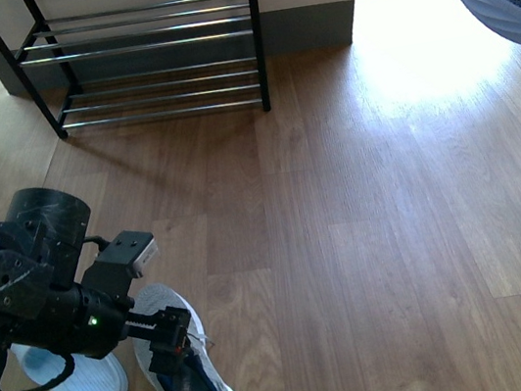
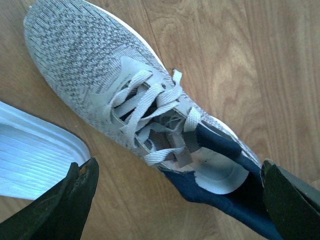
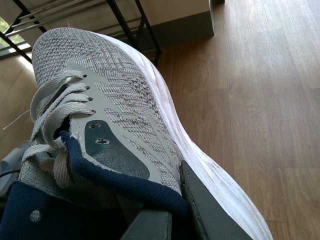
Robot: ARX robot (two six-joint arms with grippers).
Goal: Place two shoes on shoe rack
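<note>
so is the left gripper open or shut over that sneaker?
Open. The left wrist view shows the left gripper with fingers wide apart, one each side of the heel end of the sneaker.

You have nothing to read in these three views: the grey sneaker (image 2: 85, 60) on the floor, the other sneaker (image 3: 125, 110) seen close up, the pale blue sandal (image 2: 30, 155) and the shoe rack (image 1: 152, 44) show no legible lettering, logo, number or sign.
</note>
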